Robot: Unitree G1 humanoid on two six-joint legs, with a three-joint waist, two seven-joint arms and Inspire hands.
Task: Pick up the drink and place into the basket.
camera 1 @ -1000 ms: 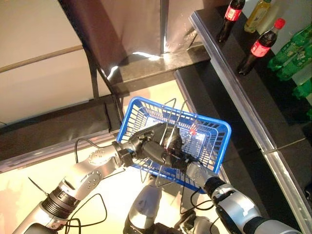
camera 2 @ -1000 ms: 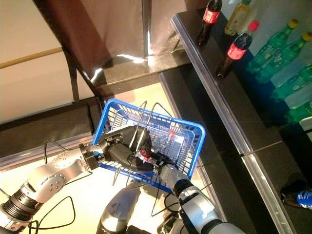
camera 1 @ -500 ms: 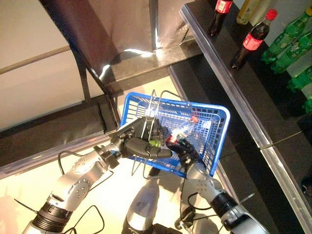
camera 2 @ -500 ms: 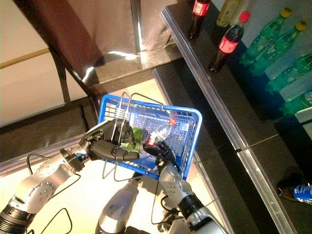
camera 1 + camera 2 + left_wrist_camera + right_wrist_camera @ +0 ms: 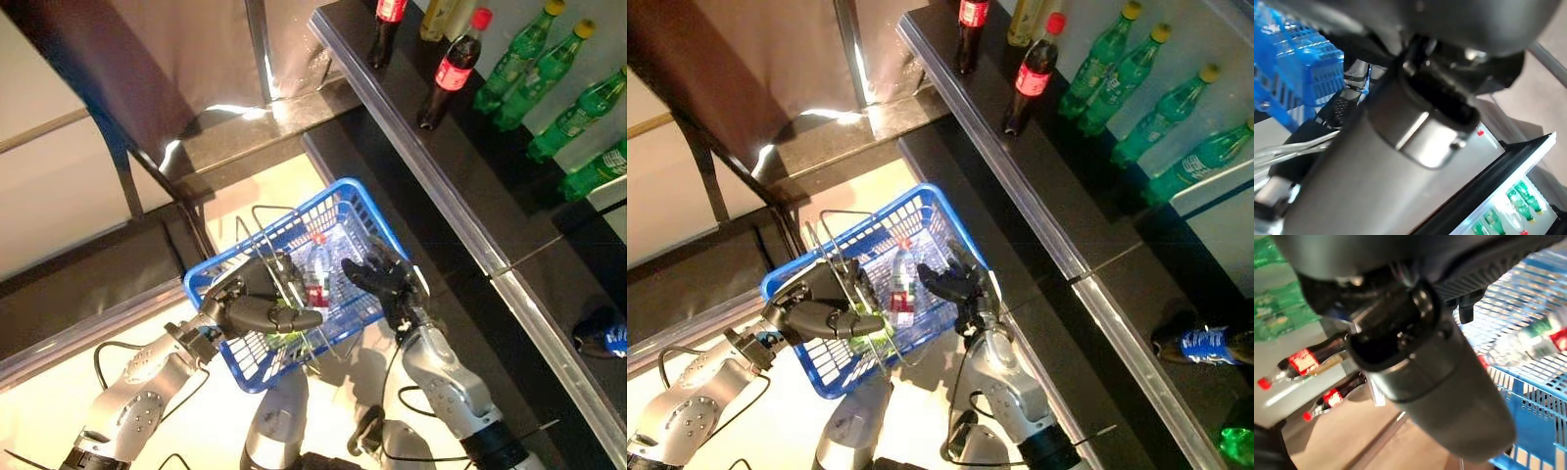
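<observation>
One basket [image 5: 838, 362], nine shelf bottles [image 5: 1031, 74]

On the dark counter [image 5: 1038, 186] before me stand two cola bottles [image 5: 1028, 74] near its front edge, a yellow bottle [image 5: 438, 17] behind them, and green bottles [image 5: 1107, 69] standing in a row toward the right. A blue-labelled bottle [image 5: 1200, 344] is on the counter.

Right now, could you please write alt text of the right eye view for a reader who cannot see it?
A clear drink bottle lies inside a blue basket that the left hand holds by its wire handles. The right hand, fingers open, is at the basket's near rim. Cola bottles and green bottles stand on the dark counter beyond.
</observation>
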